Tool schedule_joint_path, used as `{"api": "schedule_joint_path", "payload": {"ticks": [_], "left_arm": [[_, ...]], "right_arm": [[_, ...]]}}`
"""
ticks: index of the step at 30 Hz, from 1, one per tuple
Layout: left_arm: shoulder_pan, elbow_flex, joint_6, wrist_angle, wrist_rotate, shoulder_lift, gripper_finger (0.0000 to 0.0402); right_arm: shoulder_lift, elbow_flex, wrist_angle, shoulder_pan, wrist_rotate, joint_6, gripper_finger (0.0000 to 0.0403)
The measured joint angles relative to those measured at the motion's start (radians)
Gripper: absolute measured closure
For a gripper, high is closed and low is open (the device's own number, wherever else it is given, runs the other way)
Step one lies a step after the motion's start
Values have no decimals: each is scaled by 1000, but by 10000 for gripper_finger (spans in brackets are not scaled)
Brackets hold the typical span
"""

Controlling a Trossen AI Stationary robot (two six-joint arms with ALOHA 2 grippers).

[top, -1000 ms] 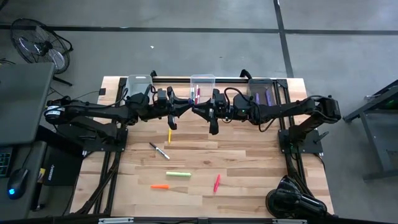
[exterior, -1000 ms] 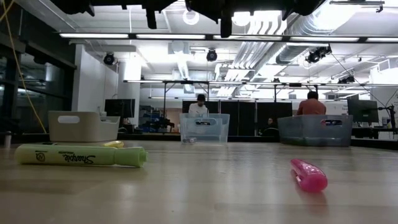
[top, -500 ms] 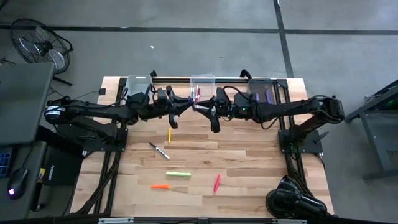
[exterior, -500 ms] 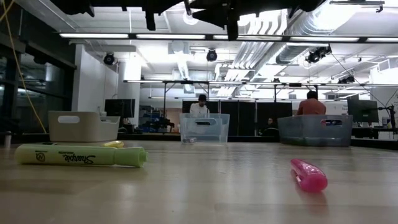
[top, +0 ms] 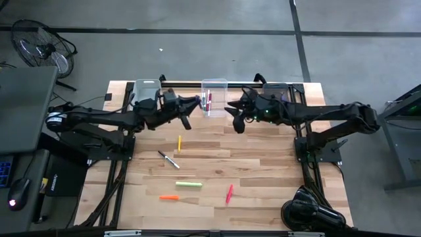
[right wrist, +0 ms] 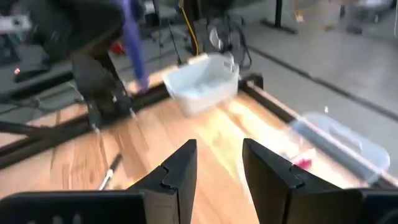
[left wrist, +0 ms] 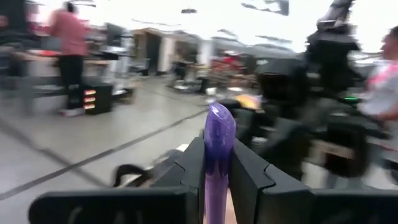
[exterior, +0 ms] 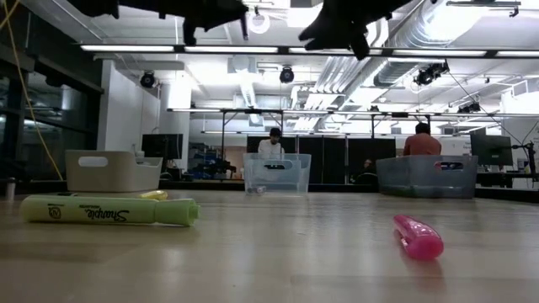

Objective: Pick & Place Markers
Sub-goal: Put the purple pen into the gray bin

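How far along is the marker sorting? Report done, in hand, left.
Done: several markers already lie in the middle bin and the right bin. In hand: the left gripper is shut on a purple marker; the right gripper is open and empty. Left: five markers on the table, including the yellow one and the red one.

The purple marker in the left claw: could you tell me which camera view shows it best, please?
The left wrist view: the purple marker stands upright, clamped in the left claw. The right wrist view shows it blurred, farther off. In the high and low views the arm hides it.
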Motion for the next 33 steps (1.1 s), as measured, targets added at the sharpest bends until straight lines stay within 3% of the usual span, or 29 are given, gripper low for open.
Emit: {"api": "schedule_joint_path", "payload": {"ticks": [7,17,27,33], "left_arm": [[0,0,14,-207,-211,-94,362],[16,0,16,-509,-403,-273,362],[253,1,-173,-770,-277,-351,362],[411,1,-299,-874,-146,-350,362]], "right_arm": [[-5,0,-131,1,-25,67,285],[-5,0,-165,1,-37,81,285],[-5,0,-165,1,-37,76,286],[-5,0,-165,1,-37,72,286]]}}
